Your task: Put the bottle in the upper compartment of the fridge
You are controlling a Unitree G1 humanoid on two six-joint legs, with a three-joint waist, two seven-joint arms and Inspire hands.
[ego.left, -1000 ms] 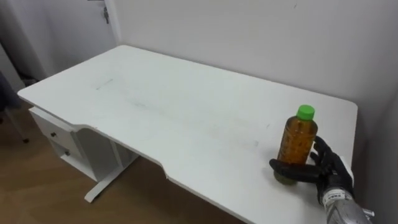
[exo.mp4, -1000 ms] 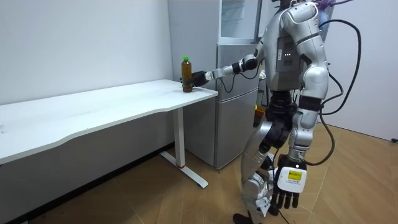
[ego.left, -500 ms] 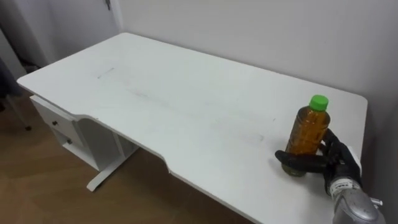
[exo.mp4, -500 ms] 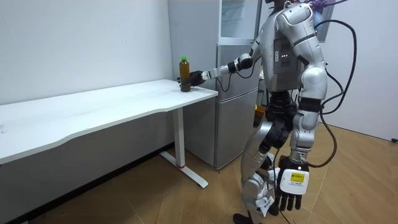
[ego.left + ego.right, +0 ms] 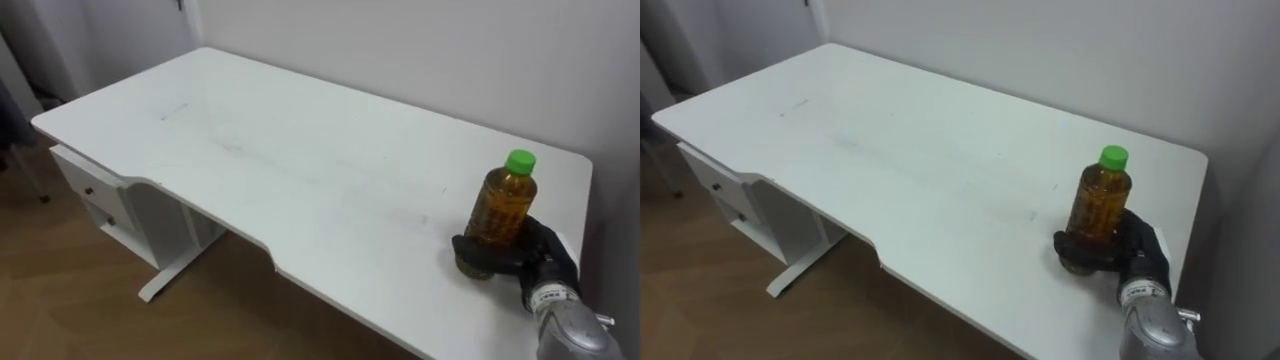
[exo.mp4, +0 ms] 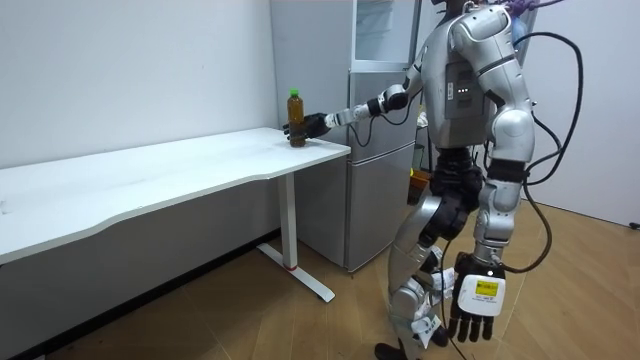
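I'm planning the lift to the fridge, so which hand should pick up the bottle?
Right. The right hand has its fingers curled round the lower part of the bottle standing on the table, while the left hand hangs open by the robot's leg, well away from the table.

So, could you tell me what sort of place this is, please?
Likely a home-style or office test room: a long white desk with drawers, a fridge beside it, and a wooden floor.
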